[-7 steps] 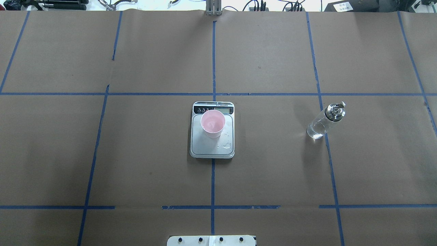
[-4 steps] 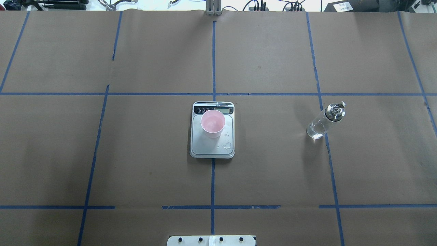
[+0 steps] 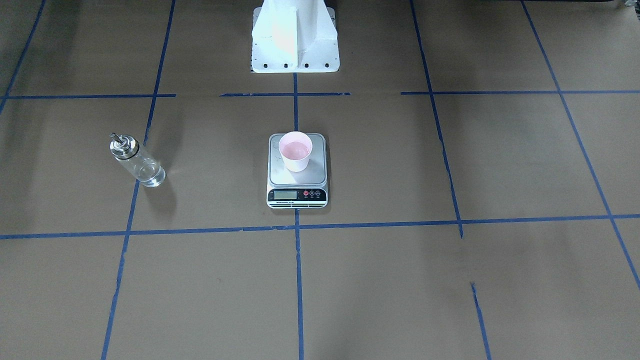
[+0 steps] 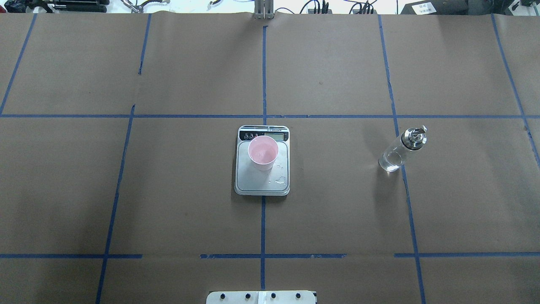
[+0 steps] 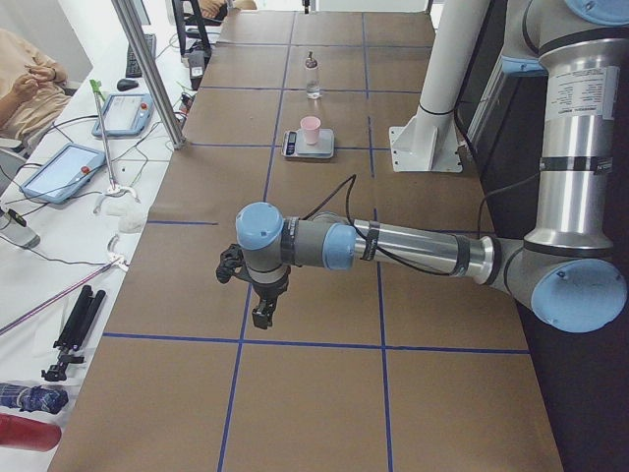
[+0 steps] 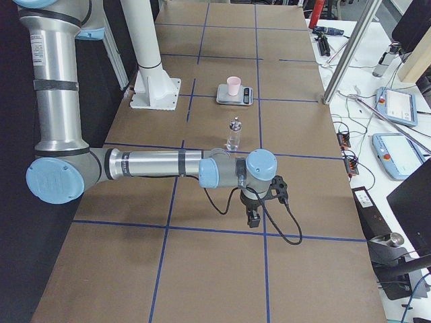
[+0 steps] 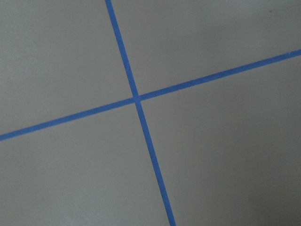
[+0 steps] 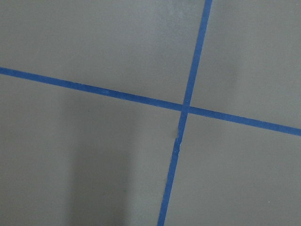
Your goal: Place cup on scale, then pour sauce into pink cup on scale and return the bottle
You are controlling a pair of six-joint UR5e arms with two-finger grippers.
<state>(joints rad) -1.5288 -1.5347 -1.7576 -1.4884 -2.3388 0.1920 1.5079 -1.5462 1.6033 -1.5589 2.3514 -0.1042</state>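
Observation:
The pale pink cup [image 4: 263, 152] stands upright on the silver scale [image 4: 261, 184] at the table's middle, near its display strip; it also shows in the front view [image 3: 295, 150]. Clear liquid lies in the cup, and small drops [image 4: 279, 180] lie on the plate. The glass bottle [image 4: 400, 150] with its silver spout stands alone on the table to the right of the scale, a little liquid in its bottom. My left gripper [image 5: 261, 317] and right gripper [image 6: 253, 220] hang over bare table near its two ends, far from these things. I cannot tell whether they are open or shut.
The white robot pedestal [image 3: 295, 37] stands at the table's near edge in front of the scale. Brown paper with blue tape lines covers the table. Tablets [image 5: 64, 172], a metal post [image 5: 147, 69] and a seated person [image 5: 25, 79] are beyond the far side.

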